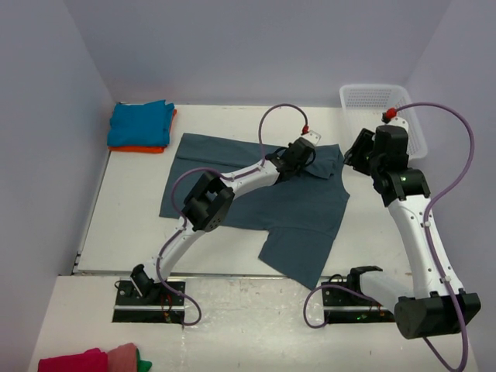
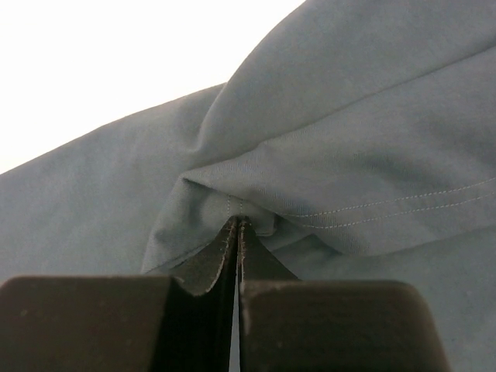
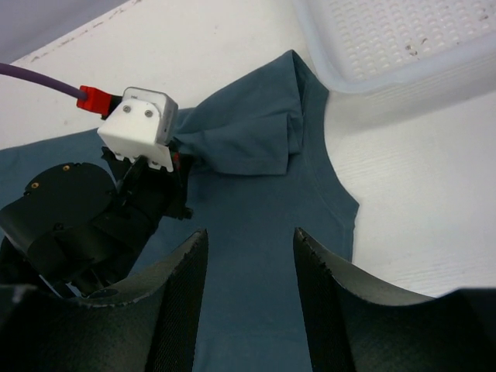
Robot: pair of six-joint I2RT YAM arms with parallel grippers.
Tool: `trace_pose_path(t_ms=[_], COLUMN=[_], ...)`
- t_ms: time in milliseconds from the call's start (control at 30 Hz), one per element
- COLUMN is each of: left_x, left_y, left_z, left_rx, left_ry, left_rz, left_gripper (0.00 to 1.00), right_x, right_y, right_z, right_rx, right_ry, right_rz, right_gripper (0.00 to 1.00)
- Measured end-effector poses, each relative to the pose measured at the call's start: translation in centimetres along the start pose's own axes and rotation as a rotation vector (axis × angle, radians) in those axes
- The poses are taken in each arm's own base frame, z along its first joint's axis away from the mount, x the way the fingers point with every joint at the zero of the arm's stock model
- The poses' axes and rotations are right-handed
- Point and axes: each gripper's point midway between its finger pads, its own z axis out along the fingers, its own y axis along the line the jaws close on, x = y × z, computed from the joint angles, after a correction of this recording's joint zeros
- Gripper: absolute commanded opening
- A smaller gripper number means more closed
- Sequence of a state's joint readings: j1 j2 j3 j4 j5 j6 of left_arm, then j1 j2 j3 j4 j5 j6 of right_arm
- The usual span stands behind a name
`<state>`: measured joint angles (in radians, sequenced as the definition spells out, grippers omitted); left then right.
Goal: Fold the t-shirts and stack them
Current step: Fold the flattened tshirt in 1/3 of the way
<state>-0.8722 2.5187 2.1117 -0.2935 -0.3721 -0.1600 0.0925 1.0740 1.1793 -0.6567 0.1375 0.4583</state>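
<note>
Your slate-blue t-shirt (image 1: pixel 287 209) lies spread flat on the white table (image 1: pixel 132 232), in the middle of the scene. Its long axis runs left to right: the straight hem edge faces left and the curved neck edge faces right, toward the white mesh basket (image 1: pixel 372 99) at the far right corner. One sleeve points toward the near edge. The far sleeve (image 3: pixel 248 139) is bunched up at the far right of the shirt. Your left gripper (image 2: pixel 237 221) has its fingers pressed together on a stitched fold of that sleeve, so the cloth is pinched between them. Your right gripper (image 3: pixel 249 236) hangs above the neck end of the shirt, just right of the left one, with its fingers about half apart and nothing between them. The turquoise t-shirt (image 1: pixel 139 124) sits folded on top of the orange t-shirt (image 1: pixel 143 149) at the far left corner, well apart from the slate-blue one.
</note>
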Motion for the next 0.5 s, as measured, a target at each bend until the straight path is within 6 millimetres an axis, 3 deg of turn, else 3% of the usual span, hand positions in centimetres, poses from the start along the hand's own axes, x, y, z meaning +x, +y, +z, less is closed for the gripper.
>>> trace_pose_path(t_ms=[67, 200, 500], left_x=[0.4, 0.9, 1.0], left_y=[0.1, 0.1, -0.1], left_z=[0.0, 0.1, 0.0], left_rx=[0.0, 0.001, 0.007], left_ry=[0.003, 0.011, 0.003], left_rz=[0.001, 0.01, 0.006], left_gripper=[0.0, 0.27, 0.31], right_x=[0.5, 1.0, 1.4], right_y=[-0.2, -0.1, 0.1], right_z=[0.3, 0.9, 1.1], right_rx=[0.007, 0.006, -0.007], right_ry=[0.015, 0.041, 0.055], right_rz=[-0.002, -0.005, -0.009], right_gripper=[0.5, 0.5, 0.5])
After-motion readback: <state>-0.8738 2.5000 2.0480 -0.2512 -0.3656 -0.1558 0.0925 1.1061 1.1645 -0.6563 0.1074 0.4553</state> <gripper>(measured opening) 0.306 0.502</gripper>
